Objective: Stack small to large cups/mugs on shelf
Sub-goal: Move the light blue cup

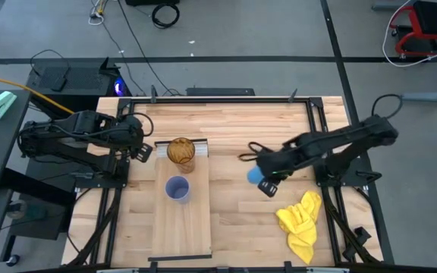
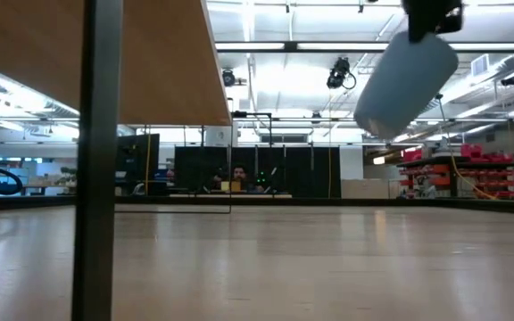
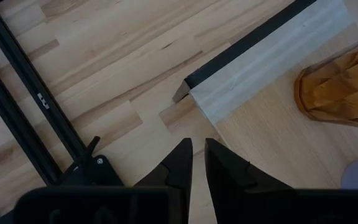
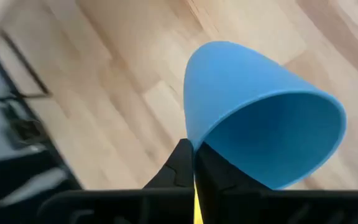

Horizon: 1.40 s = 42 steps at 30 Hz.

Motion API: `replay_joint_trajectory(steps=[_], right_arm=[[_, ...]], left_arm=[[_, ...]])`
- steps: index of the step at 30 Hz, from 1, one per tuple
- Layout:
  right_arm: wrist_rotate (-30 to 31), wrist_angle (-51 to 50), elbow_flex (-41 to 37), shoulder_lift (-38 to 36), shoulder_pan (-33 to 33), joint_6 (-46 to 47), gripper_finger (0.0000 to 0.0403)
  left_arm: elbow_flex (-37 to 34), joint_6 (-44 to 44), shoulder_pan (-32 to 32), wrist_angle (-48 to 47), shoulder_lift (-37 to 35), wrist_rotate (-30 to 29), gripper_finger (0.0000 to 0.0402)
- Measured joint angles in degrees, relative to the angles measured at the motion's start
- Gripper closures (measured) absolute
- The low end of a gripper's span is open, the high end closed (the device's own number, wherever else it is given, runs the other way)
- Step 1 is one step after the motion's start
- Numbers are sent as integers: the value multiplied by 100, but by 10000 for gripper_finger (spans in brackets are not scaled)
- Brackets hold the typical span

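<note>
The shelf [image 1: 182, 220], a long pale board with a white strip at its far end, stands raised above the table [image 1: 234, 121] and serves as reference. Two cups stand on it. The amber tumbler [image 1: 180, 154] is upright at the white-strip end. The lavender cup [image 1: 177, 189] is upright just beside the tumbler, toward the middle of the board, mouth up; the two are close but apart.

The blue cup [image 1: 256, 175] is off the shelf, to its right side, lifted clear of the table. The right gripper [image 4: 194, 163] pinches the cup's rim, one finger inside the wall and one outside. In the low view the cup [image 2: 406, 85] hangs tilted well above the table surface, with its mouth toward the gripper.

The left gripper [image 3: 197, 163] hovers just off the white-strip corner of the shelf, on the shelf's left side. Its fingers are nearly pressed together with a thin gap and hold nothing.

A yellow cloth [image 1: 300, 222] lies crumpled on the table, well to the right of the shelf.
</note>
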Motion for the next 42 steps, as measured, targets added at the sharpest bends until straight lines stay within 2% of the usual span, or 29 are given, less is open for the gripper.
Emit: replay_joint_trajectory(steps=[13, 19, 26, 42], right_arm=[[-245, -706, 1060, 1903, -117, -1788, 402], [-217, -996, 1270, 2423, -3, -2246, 402], [-71, -1286, 1280, 2718, 77, -2535, 402], [96, -1326, 1280, 2761, 169, -2991, 403]], left_arm=[[1, -1, 0, -1, 0, 0, 350], [0, 1, 2, -2, 0, -1, 350], [2, 1, 2, -4, -2, -2, 351], [1, 12, 0, -4, -1, -3, 351]])
